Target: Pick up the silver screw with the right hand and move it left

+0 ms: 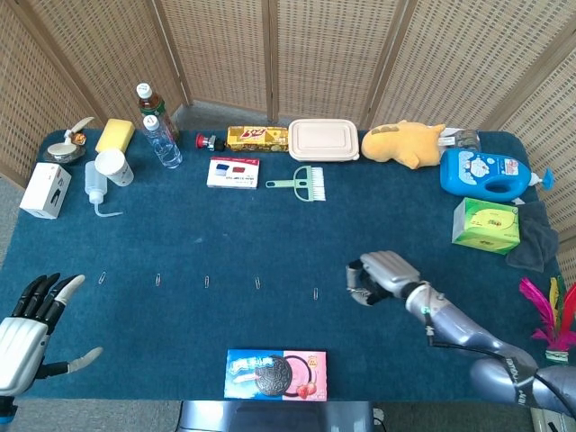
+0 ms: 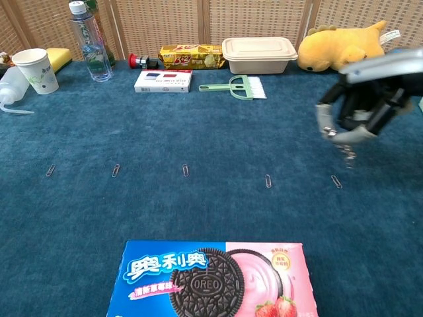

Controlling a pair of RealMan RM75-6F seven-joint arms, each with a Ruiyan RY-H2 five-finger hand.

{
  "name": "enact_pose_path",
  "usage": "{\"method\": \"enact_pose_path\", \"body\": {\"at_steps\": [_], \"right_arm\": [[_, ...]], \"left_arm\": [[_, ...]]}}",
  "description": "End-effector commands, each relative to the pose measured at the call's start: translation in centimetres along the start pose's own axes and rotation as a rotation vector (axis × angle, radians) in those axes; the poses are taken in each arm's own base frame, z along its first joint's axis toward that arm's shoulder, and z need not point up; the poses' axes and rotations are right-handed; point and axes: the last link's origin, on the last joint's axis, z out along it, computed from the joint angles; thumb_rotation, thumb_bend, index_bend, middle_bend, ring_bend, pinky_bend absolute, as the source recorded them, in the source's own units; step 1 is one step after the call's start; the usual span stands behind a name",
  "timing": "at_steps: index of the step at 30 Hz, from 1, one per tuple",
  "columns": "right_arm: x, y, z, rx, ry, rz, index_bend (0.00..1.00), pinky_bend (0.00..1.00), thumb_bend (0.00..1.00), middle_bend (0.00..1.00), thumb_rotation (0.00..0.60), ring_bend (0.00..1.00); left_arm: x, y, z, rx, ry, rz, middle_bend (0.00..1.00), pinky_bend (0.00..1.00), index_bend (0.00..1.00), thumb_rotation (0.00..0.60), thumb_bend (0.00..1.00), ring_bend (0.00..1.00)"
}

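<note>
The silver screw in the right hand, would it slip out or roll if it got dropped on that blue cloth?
The silver screw looks tiny and thin, hanging below the right hand, so the hold is probably precarious. Likely stiff and light. On the napped blue cloth it probably would not roll far.

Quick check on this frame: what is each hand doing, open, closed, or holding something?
Left hand: open, fingers spread, holding nothing.
Right hand: fingers curled above the table, pinching the small silver screw that hangs below the fingertips.

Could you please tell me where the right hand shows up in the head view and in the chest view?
Head view: the right hand is right of centre, above the cookie box.
Chest view: the same hand is at the right, blurred, above the carpet.
Shared landmark: the green brush.
</note>
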Motion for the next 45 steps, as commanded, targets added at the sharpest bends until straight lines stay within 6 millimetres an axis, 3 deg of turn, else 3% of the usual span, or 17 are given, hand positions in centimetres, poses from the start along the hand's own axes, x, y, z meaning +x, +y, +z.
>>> {"method": "enact_pose_path", "body": {"at_steps": [1,7,17,35,45], "right_arm": [[-0.4,-1.8,1.0,0.051,-0.023,0.014,0.64,0.99,0.42,0.89,0.6,0.9],[-1.4,-4.2,3.4,0.103,-0.058,0.001,0.64,0.99,0.43,0.89,0.6,0.9],[-2.5,-4.2,7.0,0.06,-0.046,-0.006,0.64,0.99,0.43,0.89,0.6,0.9],[-3.7,-2.0,8.6,-0.035,-0.06,-0.007,0.64,0.99,0.43,0.89,0.6,0.9],[-4.1,-2.0,9.1,-0.043,-0.076,-0.018,0.64,0.99,0.43,0.89,0.6,0.9]], "left_arm": [[0.0,-0.2,-0.3,0.005,0.0,-0.003,0.12,0.03,0.02,0.423,0.2,0.03],[0.1,-1.2,-1.1,0.036,0.004,-0.002,0.12,0.03,0.02,0.422,0.2,0.03],[0.2,-1.9,-1.8,0.057,0.01,-0.008,0.12,0.03,0.02,0.424,0.2,0.03],[0.2,-2.0,-1.9,0.064,0.004,-0.003,0.12,0.03,0.02,0.422,0.2,0.03],[0.1,-2.1,-1.7,0.066,0.003,-0.003,0.12,0.03,0.02,0.425,0.2,0.03]]}}
